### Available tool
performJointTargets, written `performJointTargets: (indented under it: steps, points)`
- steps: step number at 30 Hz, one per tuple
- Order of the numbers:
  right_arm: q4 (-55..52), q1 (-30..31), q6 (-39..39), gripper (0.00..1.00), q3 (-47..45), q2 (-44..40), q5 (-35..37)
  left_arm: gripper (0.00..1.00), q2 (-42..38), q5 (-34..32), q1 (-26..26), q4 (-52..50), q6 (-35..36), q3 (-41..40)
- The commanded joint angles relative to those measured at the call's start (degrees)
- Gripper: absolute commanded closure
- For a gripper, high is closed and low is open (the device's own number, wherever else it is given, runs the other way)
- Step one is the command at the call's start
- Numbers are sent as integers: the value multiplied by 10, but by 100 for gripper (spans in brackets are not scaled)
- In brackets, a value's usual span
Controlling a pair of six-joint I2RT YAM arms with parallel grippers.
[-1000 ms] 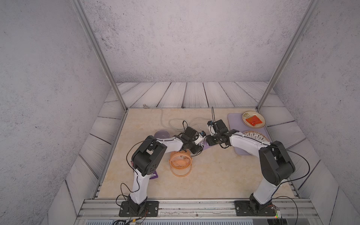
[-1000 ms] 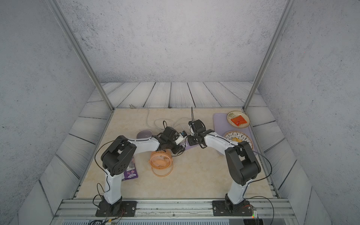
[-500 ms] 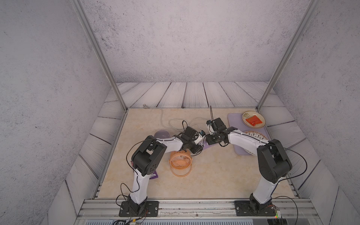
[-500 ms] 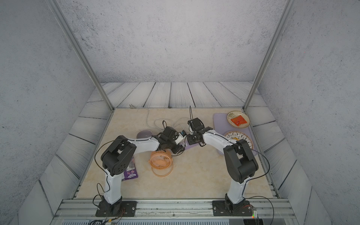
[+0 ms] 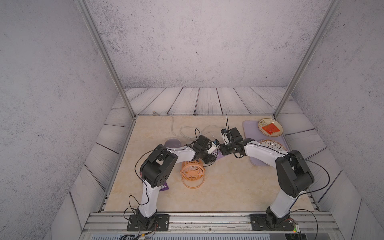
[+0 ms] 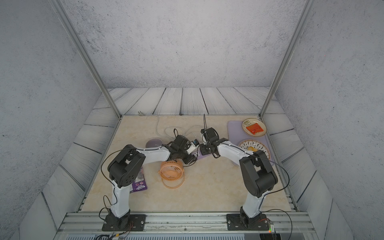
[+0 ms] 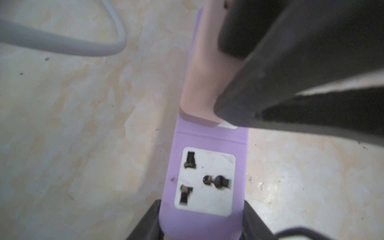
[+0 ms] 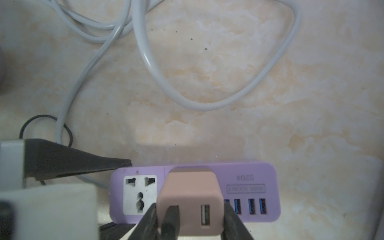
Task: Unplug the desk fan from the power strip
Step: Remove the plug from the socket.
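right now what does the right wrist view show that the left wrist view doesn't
Only the right wrist view: the row of blue ports on the power strip, and the right gripper shut on the sides of the plug block.
Both: the left gripper clamping the power strip's end from both sides, the lilac power strip, its free white socket, the pink plug block on it, and the whitish cable.

One round orange plastic desk fan (image 5: 192, 171) is standing near the table's middle. One short lilac power strip (image 8: 239, 176) is showing four blue ports (image 8: 251, 205) and carrying one pale pink plug block (image 8: 190, 193). Two round patterned plates (image 5: 262, 124) are sitting at two o'clock on one flat lilac tray (image 5: 250, 129). One round lilac bowl (image 5: 172, 143) is lying at ten o'clock, and one purple packet (image 6: 139, 182) at eight.
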Motion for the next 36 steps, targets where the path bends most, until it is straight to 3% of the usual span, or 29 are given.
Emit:
performJointTargets:
  steps: [1, 7, 16, 22, 29, 36]
  points:
    - [32, 15, 19, 61, 46, -4, 13, 100, 2, 35, -30, -41, 35, -4]
    - [-3, 29, -1, 62, 64, -2, 50, 100, 4, 32, -30, -41, 35, -2]
    - [36, 33, 10, 62, 43, -5, -8, 100, 4, 33, -32, -42, 35, 1]
    - [1, 29, 23, 62, 75, 15, 29, 100, 2, 30, -33, -40, 38, -4]
    - [-22, 24, 28, 62, 108, 46, 21, 100, 0, 30, -35, -39, 40, -5]
    - [13, 25, 23, 62, 84, 32, 2, 100, 2, 30, -36, -39, 40, -5]
